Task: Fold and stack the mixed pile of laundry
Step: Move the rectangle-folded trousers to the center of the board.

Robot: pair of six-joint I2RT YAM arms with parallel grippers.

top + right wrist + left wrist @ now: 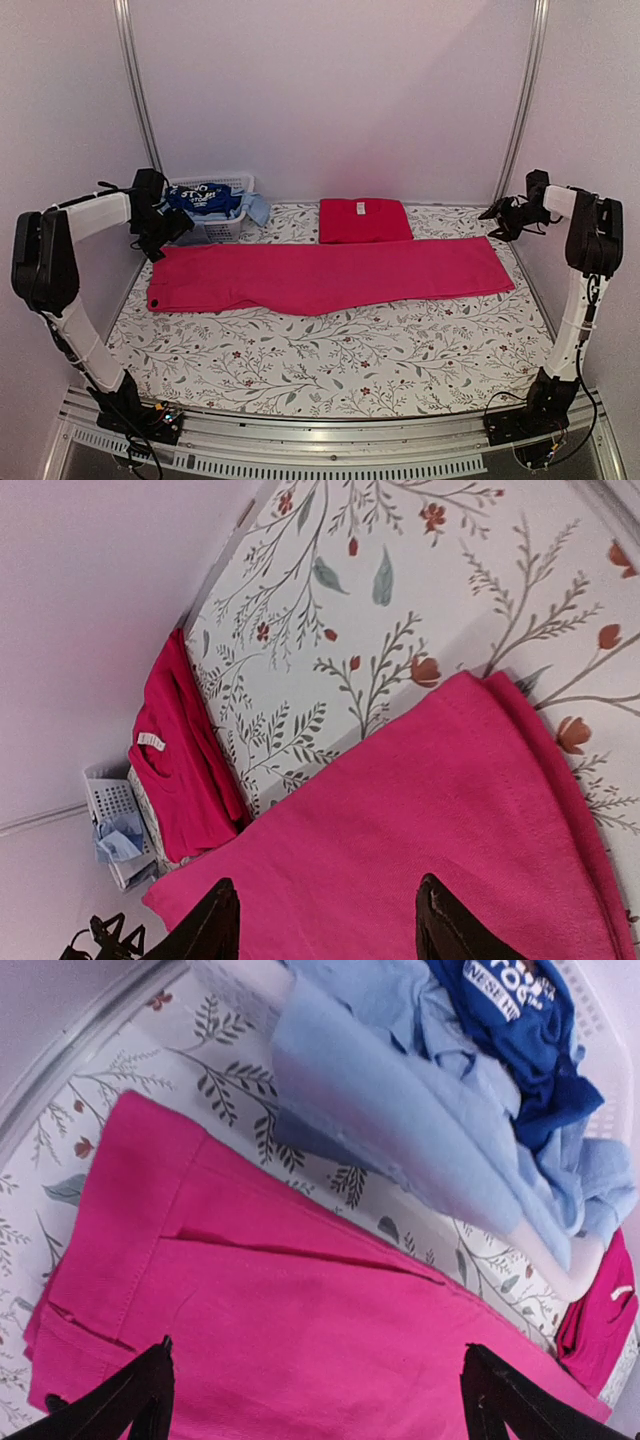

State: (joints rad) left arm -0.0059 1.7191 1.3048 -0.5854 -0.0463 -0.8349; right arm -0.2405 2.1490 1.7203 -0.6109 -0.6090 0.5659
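Pink-magenta trousers [320, 275]: lying flat and lengthwise across the floral table [330, 370], waistband end pointing toward the left arm.

Red folded garment [365, 220]: sitting just behind the trousers, past their middle, close against their far edge.

White slatted basket [225, 230]: standing just behind the trousers' waistband end, holding a dark blue white-printed garment [203, 197] and light blue cloths [400, 1110], one drooping over the rim toward the trousers.

Left gripper [315, 1385]: hovering over the trousers' waistband end, fingers standing wide apart, gripping nothing.

Right gripper [325, 910]: hovering over the trousers' hem end, fingers standing apart, gripping nothing.
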